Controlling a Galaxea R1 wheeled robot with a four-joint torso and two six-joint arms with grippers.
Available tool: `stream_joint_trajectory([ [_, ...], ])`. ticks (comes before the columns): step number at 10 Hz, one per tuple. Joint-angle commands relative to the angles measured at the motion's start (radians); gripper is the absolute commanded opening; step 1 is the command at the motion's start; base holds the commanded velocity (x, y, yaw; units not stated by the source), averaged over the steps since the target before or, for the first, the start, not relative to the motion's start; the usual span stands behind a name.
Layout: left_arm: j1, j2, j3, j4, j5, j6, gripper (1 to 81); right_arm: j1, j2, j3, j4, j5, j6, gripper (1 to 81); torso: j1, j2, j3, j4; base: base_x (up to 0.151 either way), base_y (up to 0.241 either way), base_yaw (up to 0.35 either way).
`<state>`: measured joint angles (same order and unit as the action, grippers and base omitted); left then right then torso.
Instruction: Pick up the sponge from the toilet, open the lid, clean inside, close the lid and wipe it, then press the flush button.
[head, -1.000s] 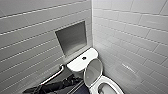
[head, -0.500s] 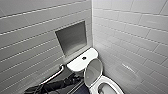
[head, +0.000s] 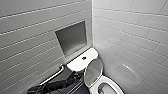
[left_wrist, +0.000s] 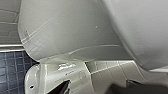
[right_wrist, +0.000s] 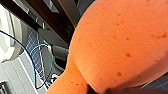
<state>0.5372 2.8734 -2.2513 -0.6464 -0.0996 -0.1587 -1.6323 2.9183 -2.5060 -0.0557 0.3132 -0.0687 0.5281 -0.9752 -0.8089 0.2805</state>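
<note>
Nothing moved, lid (head: 93, 72) upright, sponge (right_wrist: 120, 45) pinched

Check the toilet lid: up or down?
Up. In the head view the lid stands raised, greyish inner face showing, leaning back toward the tank, with the bowl uncovered.

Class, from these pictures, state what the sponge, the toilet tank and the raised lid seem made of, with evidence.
The sponge: soft orange foam, matt; small pores dot its bulging surface. The toilet tank: probably glazed ceramic; white, glossy with highlights. The lid: likely smooth plastic, thin, greyish inside; uncertain.
</note>
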Motion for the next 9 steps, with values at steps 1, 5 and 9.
stream_joint_trajectory([
  [1,-0.142,0.02,0.012,0.004,0.053,-0.001,81.1,-0.018,0.005,0.012,-0.016,-0.065,0.0,1.0,0.0,0.0,0.0,0.0,0.0,0.0,0.0],
  [5,-0.096,-0.014,0.211,0.028,0.057,0.008,81.1,-0.005,0.005,0.01,-0.015,-0.065,0.003,1.0,0.0,0.0,0.0,0.0,0.0,0.0,0.0],
  [9,-0.02,-0.064,0.328,0.128,0.058,0.008,81.1,0.008,0.006,0.01,-0.013,-0.065,0.006,1.0,0.0,0.0,0.0,0.0,0.0,0.0,0.0],
])
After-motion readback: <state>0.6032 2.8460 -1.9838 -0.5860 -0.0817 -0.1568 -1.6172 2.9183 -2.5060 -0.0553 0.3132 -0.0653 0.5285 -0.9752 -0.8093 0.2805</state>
